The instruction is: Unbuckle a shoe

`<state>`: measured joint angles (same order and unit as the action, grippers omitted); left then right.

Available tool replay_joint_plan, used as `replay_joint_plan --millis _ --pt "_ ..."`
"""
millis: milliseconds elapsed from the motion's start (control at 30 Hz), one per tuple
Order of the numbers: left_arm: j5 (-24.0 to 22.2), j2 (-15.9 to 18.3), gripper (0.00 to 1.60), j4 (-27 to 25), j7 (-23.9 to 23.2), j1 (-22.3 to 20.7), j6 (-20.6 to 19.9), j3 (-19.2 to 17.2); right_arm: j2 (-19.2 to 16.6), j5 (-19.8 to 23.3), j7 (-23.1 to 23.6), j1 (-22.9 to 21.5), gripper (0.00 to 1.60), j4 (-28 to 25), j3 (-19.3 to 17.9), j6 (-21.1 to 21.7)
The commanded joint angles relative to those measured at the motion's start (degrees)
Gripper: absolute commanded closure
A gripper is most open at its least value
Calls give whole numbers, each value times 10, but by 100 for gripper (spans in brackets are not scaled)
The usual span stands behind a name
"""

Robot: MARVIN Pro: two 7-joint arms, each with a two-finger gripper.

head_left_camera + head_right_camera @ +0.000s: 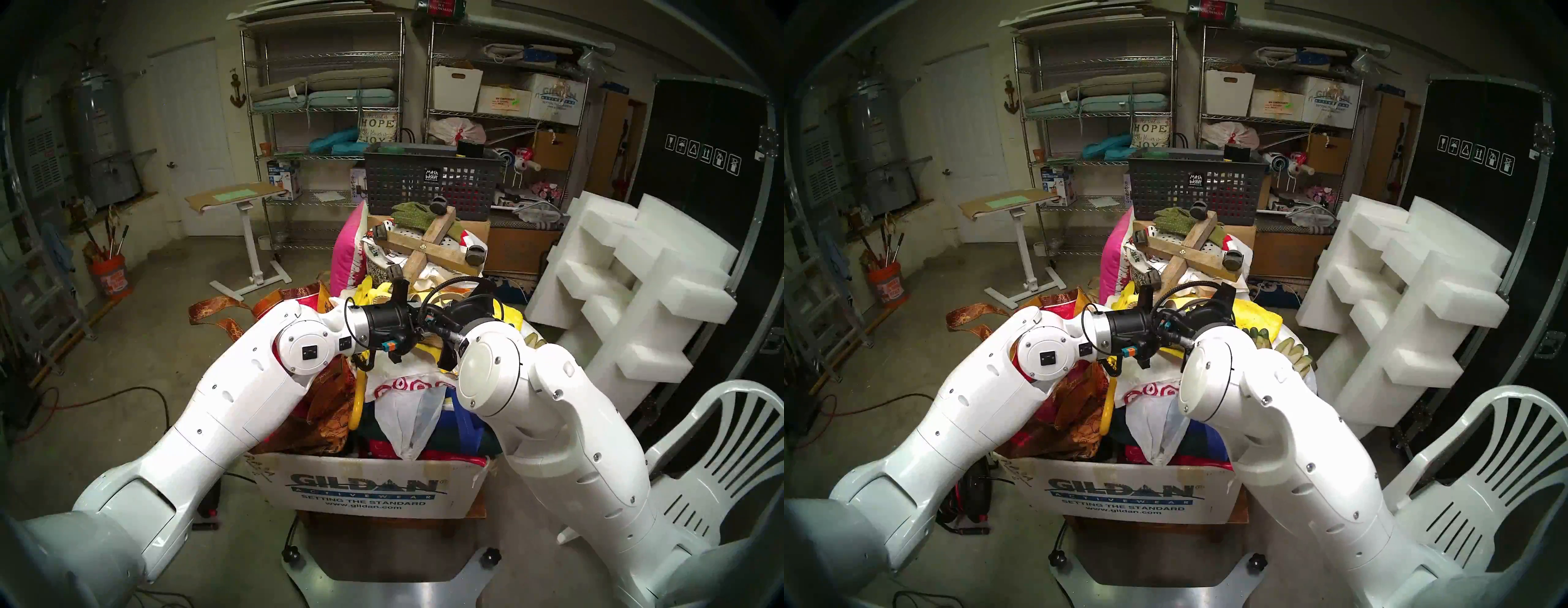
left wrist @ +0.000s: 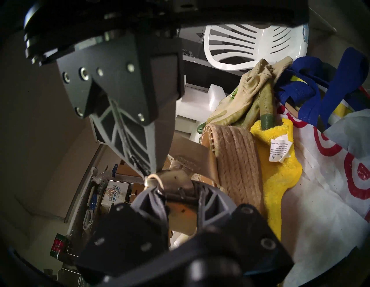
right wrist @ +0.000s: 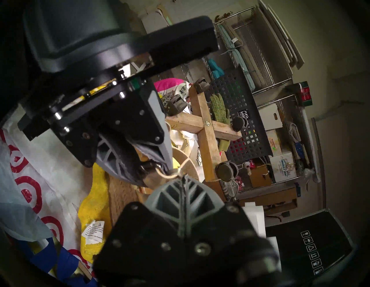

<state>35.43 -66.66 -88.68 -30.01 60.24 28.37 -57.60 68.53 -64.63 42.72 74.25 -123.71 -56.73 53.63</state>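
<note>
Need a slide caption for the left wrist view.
Left gripper grips the espadrille sandal by its ankle strap; right gripper, shut, pinches the strap's thin end.

The scene is dimly, warmly lit; dark fisheye vignetting is seen at every edge. In the wrist views, the near fingers [image 2: 128, 128] are blurred.

Glossy white arm shells [image 1: 237, 382] with small screws, black wrists, grey ribbed fingers [image 2: 128, 144].

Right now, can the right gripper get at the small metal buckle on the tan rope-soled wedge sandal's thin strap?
Probably yes. The right gripper is shut on the thin tan strap right beside the small metal buckle, and the left gripper holds that strap next to it. Nothing stands between.
</note>
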Motion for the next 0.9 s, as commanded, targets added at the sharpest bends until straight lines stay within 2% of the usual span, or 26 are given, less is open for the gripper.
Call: replay_joint_plan --millis 0,333,533,567,600,667,700,733,800,867 --pt "-4 0 160 -15 -2 -2 4 0 19 -8 -19 -26 160 9 -10 5" --pt "-5 2 160 -16 -2 2 5 -1 24 -10 -25 -32 160 20 -17 5" --pt "-4 2 160 -16 0 2 5 -2 18 -5 -15 -23 160 5 -14 2" --pt "-3 2 160 -16 0 1 5 -3 12 -4 -7 -21 155 -1 -12 0" --pt "-3 1 160 -16 0 0 4 -3 10 -4 -6 -18 137 -5 -12 1" --pt "1 1 160 -15 -1 -3 -1 -3 1 -5 1 -11 117 -14 -11 1" --pt "2 0 160 -12 -2 -6 -2 -4 -4 -5 3 -6 115 -19 -12 2" --pt "3 1 160 -10 -3 -9 0 -4 -10 -6 5 -2 122 -24 -14 3" --pt "1 3 160 -6 -5 -13 2 -6 -19 -7 7 5 124 -31 -18 4" --pt "0 6 160 -3 -7 -16 6 -8 -26 -9 9 10 120 -33 -22 6"
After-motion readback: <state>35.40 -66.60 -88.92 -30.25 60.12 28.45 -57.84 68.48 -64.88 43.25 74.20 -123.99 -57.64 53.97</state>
